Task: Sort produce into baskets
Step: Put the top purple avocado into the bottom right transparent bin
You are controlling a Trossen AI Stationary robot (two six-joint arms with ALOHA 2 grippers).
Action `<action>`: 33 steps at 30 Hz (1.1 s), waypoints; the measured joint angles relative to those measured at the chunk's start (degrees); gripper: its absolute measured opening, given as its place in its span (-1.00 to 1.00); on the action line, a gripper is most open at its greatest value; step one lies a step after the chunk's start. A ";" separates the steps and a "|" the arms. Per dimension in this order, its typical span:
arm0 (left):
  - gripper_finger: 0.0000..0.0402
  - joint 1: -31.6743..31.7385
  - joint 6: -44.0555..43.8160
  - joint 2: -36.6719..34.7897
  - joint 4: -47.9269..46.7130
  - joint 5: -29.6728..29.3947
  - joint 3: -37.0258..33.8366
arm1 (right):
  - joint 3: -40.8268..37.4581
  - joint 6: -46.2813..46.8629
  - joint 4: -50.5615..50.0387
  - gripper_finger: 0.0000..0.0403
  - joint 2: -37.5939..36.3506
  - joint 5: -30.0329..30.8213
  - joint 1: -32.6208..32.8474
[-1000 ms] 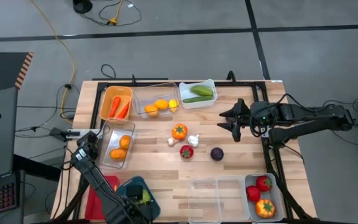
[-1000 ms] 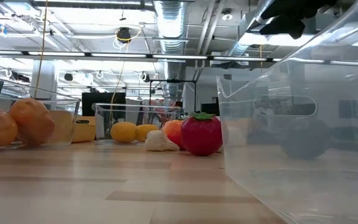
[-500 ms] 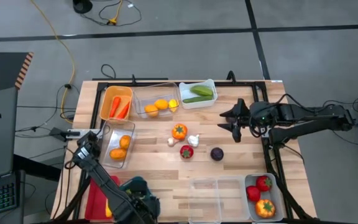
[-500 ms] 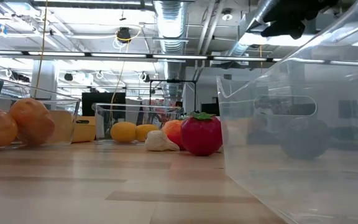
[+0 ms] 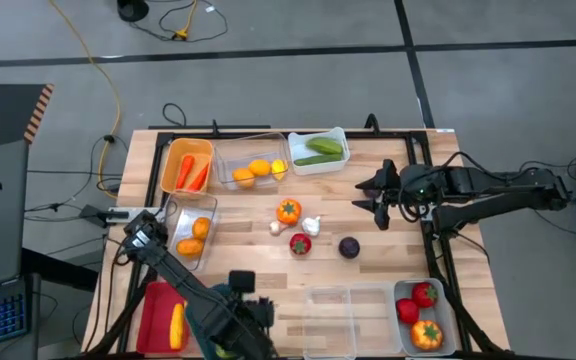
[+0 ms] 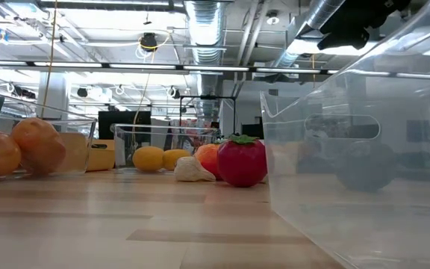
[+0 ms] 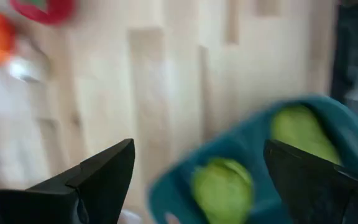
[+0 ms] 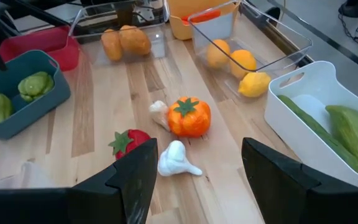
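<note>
An orange toy pumpkin (image 8: pixel 189 116), two white garlics (image 8: pixel 174 158), a red tomato (image 8: pixel 131 142) and a dark purple fruit (image 5: pixel 349 246) sit loose mid-table. The right gripper (image 5: pixel 377 194) hangs nearby, jaws apart, holding nothing. The left gripper (image 7: pixel 194 180) is over the teal basket (image 7: pixel 253 140) of green fruits (image 7: pixel 221 189), jaws wide and empty.

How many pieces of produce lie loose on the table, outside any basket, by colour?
Orange piece: 1
White garlic: 2
Red piece: 1
Dark purple piece: 1
Total: 5
</note>
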 joint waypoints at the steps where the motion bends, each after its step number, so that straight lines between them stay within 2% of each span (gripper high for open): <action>1: 0.71 0.56 0.94 0.00 0.13 -1.34 0.00 | 0.00 0.00 0.00 0.30 0.00 0.00 0.00; 7: 0.71 4.59 8.02 0.00 4.88 -6.38 0.00 | 0.00 0.02 0.00 0.30 0.00 0.00 0.01; 19: 0.71 11.54 19.39 0.00 8.27 -8.08 0.02 | 0.00 0.20 0.22 0.30 0.00 -0.02 0.00; 26: 0.71 14.37 23.08 0.00 8.16 -8.10 0.02 | 0.00 11.67 0.66 0.30 0.00 0.35 -0.75; 33: 0.71 16.11 26.19 -0.76 6.24 -8.06 0.02 | 0.00 11.57 0.07 0.30 0.00 0.24 -0.91</action>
